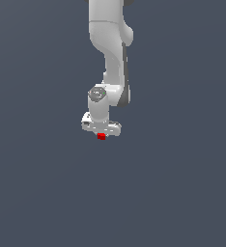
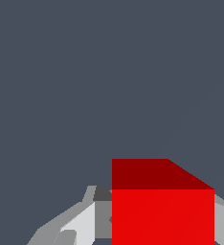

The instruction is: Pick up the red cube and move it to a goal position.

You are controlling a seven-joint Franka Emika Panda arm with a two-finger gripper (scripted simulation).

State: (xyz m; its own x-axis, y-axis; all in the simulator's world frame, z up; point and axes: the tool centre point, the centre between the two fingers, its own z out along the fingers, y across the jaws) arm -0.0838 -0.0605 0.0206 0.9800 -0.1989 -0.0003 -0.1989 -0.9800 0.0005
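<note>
Red cube [image 2: 162, 210] between fingers [image 2: 80, 225] of hand [image 1: 101, 131] (gripped)

The white arm [image 1: 110, 53] drops in from the top centre of the exterior view, thick upper links stacked almost straight down, a dark seam running along its right edge. Just above mid-frame it narrows to the wrist [image 1: 98, 99], round grey cap facing the camera. Below that sits the gripper [image 1: 101, 133], its broad pale body lying crosswise, pointing straight down, closed around the red cube [image 1: 101, 137]. In the wrist view, grey and white fingers [image 2: 80, 225] flank the cube along the bottom edge.
</note>
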